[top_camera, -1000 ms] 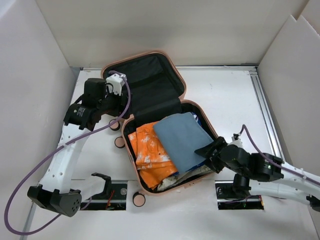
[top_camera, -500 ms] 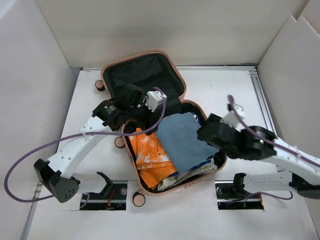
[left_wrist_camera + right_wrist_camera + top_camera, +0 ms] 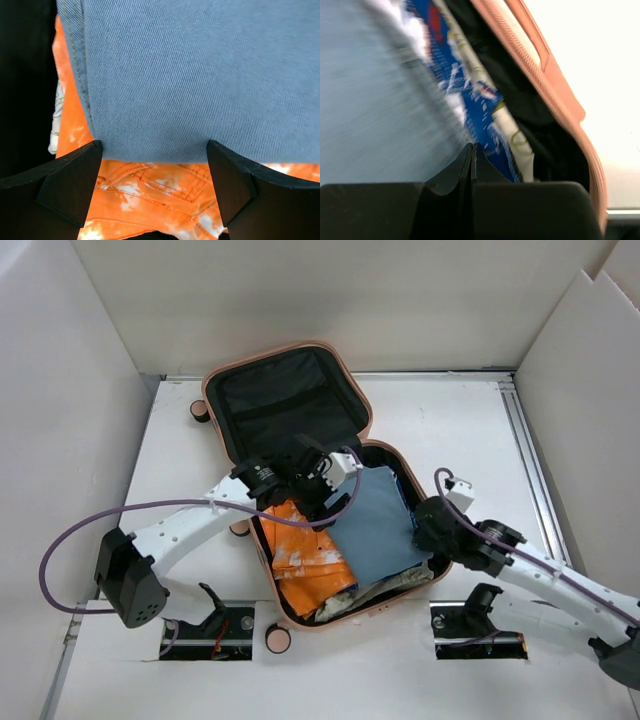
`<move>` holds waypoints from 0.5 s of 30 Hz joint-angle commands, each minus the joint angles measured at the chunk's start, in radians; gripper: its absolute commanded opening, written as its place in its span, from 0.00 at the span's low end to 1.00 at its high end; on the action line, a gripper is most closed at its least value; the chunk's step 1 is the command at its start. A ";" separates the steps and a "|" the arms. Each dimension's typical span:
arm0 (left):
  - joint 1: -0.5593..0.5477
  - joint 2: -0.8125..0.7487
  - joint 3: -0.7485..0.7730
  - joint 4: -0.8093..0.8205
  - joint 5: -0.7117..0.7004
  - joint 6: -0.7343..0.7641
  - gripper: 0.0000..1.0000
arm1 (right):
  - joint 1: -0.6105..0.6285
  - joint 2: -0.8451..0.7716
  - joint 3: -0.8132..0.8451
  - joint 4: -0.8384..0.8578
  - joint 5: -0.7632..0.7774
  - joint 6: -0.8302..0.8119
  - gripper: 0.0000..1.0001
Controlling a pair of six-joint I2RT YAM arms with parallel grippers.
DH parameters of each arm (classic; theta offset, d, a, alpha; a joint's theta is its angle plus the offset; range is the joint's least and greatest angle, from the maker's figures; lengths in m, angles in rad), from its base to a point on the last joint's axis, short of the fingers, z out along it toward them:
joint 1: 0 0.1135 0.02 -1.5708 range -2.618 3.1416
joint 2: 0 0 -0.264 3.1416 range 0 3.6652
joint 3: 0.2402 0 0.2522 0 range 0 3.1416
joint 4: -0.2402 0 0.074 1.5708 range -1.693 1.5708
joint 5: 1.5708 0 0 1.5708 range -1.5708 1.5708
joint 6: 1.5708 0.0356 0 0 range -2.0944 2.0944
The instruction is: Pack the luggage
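Note:
The luggage (image 3: 213,375) lies open, its black-lined lid at the back and its base near me, full of clothes. A blue-grey denim cloth (image 3: 385,525) lies on top, with an orange tie-dye garment (image 3: 305,555) to its left. My left gripper (image 3: 322,498) hovers open just above where these two meet; in the left wrist view the gripper (image 3: 155,167) straddles the denim's edge (image 3: 200,75) and the orange garment (image 3: 160,195). My right gripper (image 3: 424,525) is at the case's right side, shut (image 3: 472,147) with nothing between its fingers, beside a blue patterned cloth (image 3: 470,90) and the pink rim (image 3: 545,85).
White walls stand on the left, back and right. A metal rail (image 3: 525,440) runs along the right of the table. Pink wheels (image 3: 278,640) stick out from the case. A white item with green lines (image 3: 517,137) is tucked under the blue patterned cloth.
My left arm swung from the lid's left side to over the clothes in the base. My right gripper shut and moved along the denim's right edge toward the case's right wall.

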 commanded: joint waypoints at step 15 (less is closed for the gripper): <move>0.125 -0.157 0.228 0.064 -0.321 0.000 0.99 | -0.225 0.197 0.518 -0.089 -0.067 -0.710 0.35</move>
